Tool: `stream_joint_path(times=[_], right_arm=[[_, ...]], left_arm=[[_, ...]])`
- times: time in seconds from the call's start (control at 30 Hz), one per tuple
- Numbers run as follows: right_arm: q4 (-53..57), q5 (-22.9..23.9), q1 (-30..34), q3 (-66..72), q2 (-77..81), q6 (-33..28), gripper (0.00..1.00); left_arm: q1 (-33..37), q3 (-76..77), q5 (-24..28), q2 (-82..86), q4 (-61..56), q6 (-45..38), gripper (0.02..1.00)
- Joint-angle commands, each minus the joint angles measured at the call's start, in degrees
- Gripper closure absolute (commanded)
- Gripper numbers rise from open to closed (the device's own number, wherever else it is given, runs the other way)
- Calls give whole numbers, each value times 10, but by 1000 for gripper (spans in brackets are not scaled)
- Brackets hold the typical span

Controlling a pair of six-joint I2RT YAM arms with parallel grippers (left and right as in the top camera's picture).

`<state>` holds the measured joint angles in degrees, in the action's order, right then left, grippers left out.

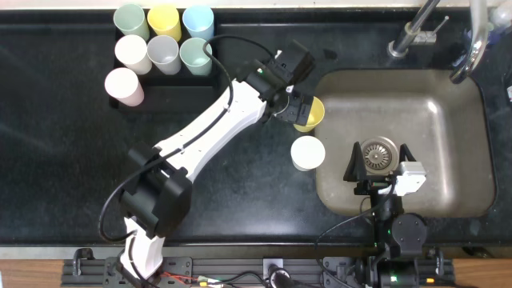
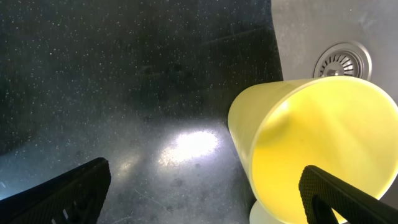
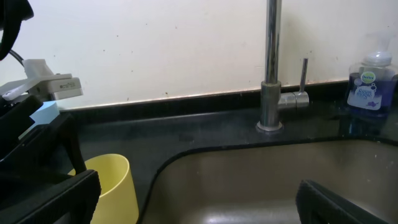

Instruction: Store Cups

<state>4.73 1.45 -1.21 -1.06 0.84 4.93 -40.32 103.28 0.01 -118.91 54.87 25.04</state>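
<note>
A yellow cup [image 1: 310,114] stands on the black counter at the sink's left edge, and its mouth faces my left wrist camera [image 2: 317,149]. My left gripper [image 1: 291,103] is right at it, open [image 2: 205,169]. One finger [image 2: 348,199] shows against the cup's inside and the other is far off over the counter. A white cup [image 1: 307,152] sits just in front of the yellow one. My right gripper [image 1: 378,162] hangs open over the sink [image 3: 198,183], and the yellow cup [image 3: 111,185] shows off to its side. At the back left a black rack [image 1: 164,78] holds several cups.
A pink cup [image 1: 124,86] stands in the rack. The steel sink [image 1: 448,128] with its drain [image 1: 378,150] takes up the right side. A tap [image 3: 271,68] and a blue soap bottle [image 3: 372,84] stand behind it. Open counter lies at the left and front.
</note>
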Motion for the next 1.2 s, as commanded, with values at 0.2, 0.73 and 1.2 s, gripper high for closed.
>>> stream_joint_path(times=[0.2,0.73,1.2], right_arm=[[-3,-3,-2,8,-6,4,3],[-3,-3,-2,8,-6,4,3],[-3,-4,-2,8,-6,4,3]], left_arm=[[-3,10,-1,-16,-4,-10,123],[-3,10,0,-27,-34,-8,465],[-2,11,14,-28,-57,-8,982]])
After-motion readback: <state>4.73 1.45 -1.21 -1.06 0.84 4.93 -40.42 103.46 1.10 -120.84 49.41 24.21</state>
